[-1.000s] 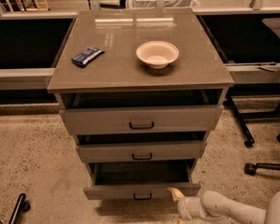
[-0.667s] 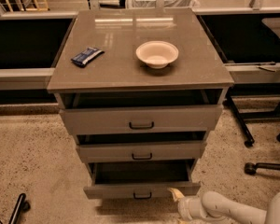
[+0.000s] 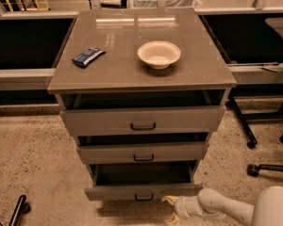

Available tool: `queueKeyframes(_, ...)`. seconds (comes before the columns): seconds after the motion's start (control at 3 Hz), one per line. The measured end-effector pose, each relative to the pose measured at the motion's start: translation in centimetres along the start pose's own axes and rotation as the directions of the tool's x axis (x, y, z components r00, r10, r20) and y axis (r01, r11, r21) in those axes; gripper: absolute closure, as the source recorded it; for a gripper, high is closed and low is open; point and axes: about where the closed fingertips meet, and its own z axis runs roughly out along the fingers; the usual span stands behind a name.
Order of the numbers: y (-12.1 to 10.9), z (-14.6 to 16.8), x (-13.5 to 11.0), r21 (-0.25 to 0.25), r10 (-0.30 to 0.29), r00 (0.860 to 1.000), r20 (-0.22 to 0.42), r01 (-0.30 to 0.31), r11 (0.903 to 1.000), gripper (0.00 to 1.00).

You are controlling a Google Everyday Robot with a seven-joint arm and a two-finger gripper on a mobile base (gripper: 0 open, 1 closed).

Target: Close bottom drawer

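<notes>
My gripper (image 3: 169,209) hangs low, close over the floor (image 3: 33,159), at the end of my arm (image 3: 221,205), which reaches in from the right. Its two fingers (image 3: 169,200) are spread apart and hold nothing. One points up towards the drawer and the other down towards the floor.

The bottom drawer (image 3: 113,192) lies just left of the gripper and a little above it. It is pulled out of the cabinet (image 3: 122,74) towards me, further than the two drawers above. Its front faces me, with the long axis running left to right, roughly along the line of my arm. It slides front to back, away from me, and its open dark inside shows behind the front. The gripper sits under the right end of that front. The upper finger comes up right by the lower edge, and I cannot tell whether it touches. The small dark handle (image 3: 144,197) is just to the left of the gripper, at the middle of the front.

Above the gripper and further from it come the middle drawer (image 3: 179,152) and then the top drawer (image 3: 94,121), both partly out. Well above, on the cabinet's top, a bowl (image 3: 159,54) stands almost straight over the gripper, with a blue packet (image 3: 88,57) off to its left.
</notes>
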Motion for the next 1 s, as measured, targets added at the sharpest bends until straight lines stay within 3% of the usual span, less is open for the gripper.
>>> queueKeyframes(0.33, -1.9, 2.0, 2.5, 0.021, 0.017, 1.000, -0.008, -0.017, 0.9996, 0.70)
queueKeyframes(0.67, -3.3, 2.6, 3.9, 0.061, 0.034, 0.999, -0.029, -0.033, 0.9976, 0.93)
queueKeyframes(1.0, -4.4, 2.8, 4.2, 0.103, 0.054, 0.998, -0.043, -0.049, 0.9935, 0.90)
